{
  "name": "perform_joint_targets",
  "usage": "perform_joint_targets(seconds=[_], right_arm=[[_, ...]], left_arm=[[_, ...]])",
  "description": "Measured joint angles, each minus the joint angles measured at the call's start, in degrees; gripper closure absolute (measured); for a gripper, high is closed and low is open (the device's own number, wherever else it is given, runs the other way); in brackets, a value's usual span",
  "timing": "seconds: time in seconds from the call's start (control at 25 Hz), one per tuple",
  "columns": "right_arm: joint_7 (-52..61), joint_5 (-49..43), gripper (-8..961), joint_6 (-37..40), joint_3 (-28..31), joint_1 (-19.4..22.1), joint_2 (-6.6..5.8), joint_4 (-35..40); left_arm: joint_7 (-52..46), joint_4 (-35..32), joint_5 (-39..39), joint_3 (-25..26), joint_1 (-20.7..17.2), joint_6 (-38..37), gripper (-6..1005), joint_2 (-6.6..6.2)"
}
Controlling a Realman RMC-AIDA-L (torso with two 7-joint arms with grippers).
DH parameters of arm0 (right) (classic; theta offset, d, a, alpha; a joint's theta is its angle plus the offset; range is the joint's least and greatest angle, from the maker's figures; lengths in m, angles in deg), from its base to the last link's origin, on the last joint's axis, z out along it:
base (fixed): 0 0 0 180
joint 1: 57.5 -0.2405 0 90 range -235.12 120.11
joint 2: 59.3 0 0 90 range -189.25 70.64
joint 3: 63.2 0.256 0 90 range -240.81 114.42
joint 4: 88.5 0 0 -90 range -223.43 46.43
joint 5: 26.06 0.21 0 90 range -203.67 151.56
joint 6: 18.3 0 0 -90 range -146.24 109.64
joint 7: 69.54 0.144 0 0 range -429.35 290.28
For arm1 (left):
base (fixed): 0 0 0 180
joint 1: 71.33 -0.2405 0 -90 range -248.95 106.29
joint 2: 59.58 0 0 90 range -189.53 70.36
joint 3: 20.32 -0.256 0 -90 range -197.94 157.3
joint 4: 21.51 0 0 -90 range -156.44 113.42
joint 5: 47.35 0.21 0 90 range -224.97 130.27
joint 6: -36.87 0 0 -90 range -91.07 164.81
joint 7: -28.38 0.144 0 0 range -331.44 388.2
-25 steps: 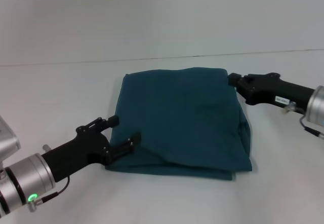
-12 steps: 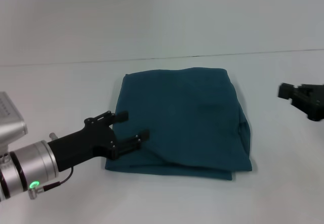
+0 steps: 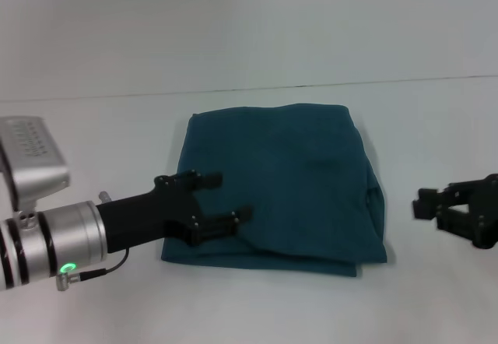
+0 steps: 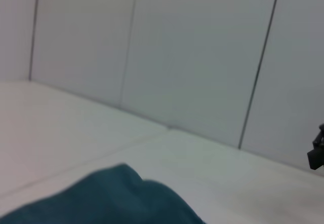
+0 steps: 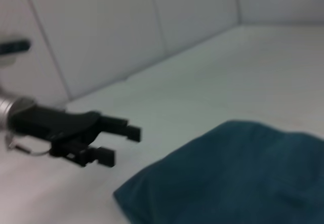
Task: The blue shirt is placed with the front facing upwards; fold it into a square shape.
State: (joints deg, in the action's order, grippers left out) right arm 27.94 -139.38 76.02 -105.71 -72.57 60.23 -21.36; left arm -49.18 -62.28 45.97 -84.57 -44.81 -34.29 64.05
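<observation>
Blue shirt [image 3: 280, 184] sits centre frame on the white table [image 3: 93, 142], already folded into a rough square, plain side up, no print showing. Bottom edge isn't clean: a lower layer sticks out along the front and at the lower right corner, and the right side bulges with a small pucker. Top edge is roughly straight.

My left gripper [image 3: 220, 200] is at lower left of the head view, fingers spread with nothing between them, tips over the left-middle part of the shirt. I can't tell whether they touch the fabric. My right gripper [image 3: 442, 204] is at the right edge, mid-height, well apart from the shirt, fingers nearly closed and empty.

Risks as I judge them:
- Left fingers over the left-middle part: if I move sideways while low, a fingertip could snag the top layer and peel the fold open or drag the whole stack along the table.
- If I pinch there, I could catch only one layer, since the layers are offset at the front edge. Lifting it would unfold the shirt.
- A push to square the front edge could bunch the loose right side further.
- Left wrist view shows only a bit of shirt [image 4: 101, 198] and the other gripper [image 4: 317, 154] far off, so it tells me little about contact.
</observation>
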Motion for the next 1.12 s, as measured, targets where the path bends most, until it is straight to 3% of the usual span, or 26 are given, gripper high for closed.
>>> perform_joint_targets(seconds=[0.24, 0.32, 0.52, 1.12], right_arm=[[1.59, -2.98, 798, -1.09, -2.38, -2.53, 0.43, -0.02], [1.6, -2.91, 570, -1.65, -2.94, -2.8, 0.43, 0.06], [1.58, -2.87, 324, -4.62, -4.97, -3.44, 0.43, -0.03], [1.08, -2.86, 36, -7.88, -7.13, -3.87, 0.46, -0.04]], left_arm=[[-3.15, -0.37, 4.51, 0.01, 1.96, 1.31, 198, 0.09], [-3.16, -0.51, 4.53, 0.18, 2.05, 1.33, 193, 0.1], [-3.49, -0.67, 4.62, 0.26, 2.45, 2.7, 181, -0.05], [-6.16, -0.88, 6.0, 0.24, 3.37, 4.54, 150, 0.05]])
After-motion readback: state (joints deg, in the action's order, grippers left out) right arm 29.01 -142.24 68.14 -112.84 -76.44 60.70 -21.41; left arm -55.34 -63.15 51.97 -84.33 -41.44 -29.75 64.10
